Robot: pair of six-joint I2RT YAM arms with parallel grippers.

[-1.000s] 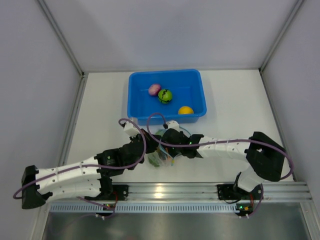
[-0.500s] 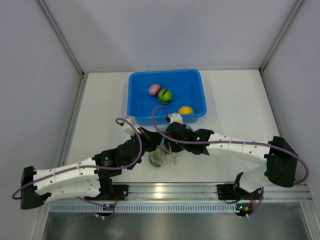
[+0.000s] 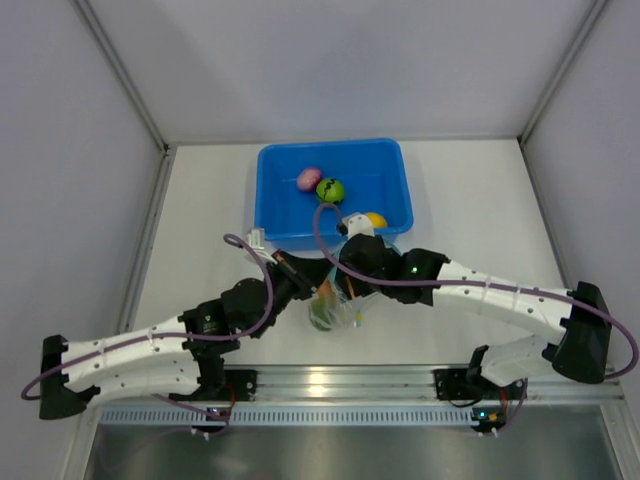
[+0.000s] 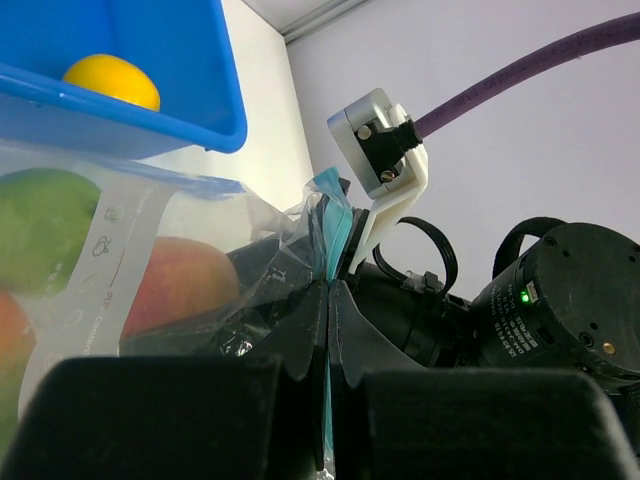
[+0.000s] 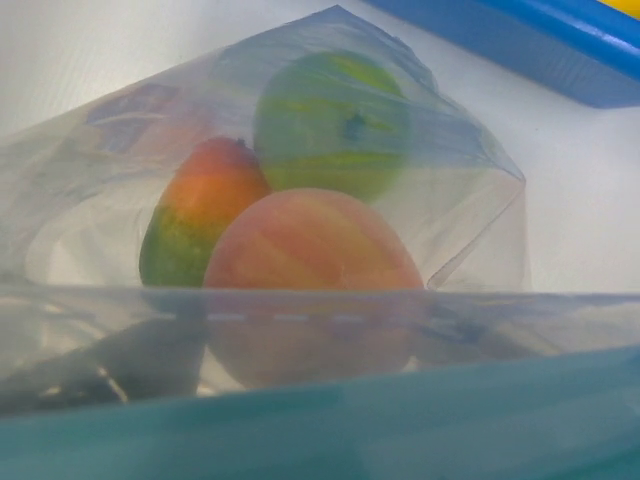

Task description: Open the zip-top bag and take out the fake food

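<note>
left end effector [image 4: 328, 300] is clamped tight on the teal zipper strip [image 4: 331, 232] of the zip-top bag [image 3: 332, 312]. the bag sits over the desk [image 3: 480, 200], just in front of the blue tub [image 3: 268, 190]. right end effector [image 3: 342, 287] is right up against the bag's top edge, with its jaws spread wide apart. three pieces of fake food [image 5: 312, 250] show through the plastic, and three more lie in the tub.
</note>
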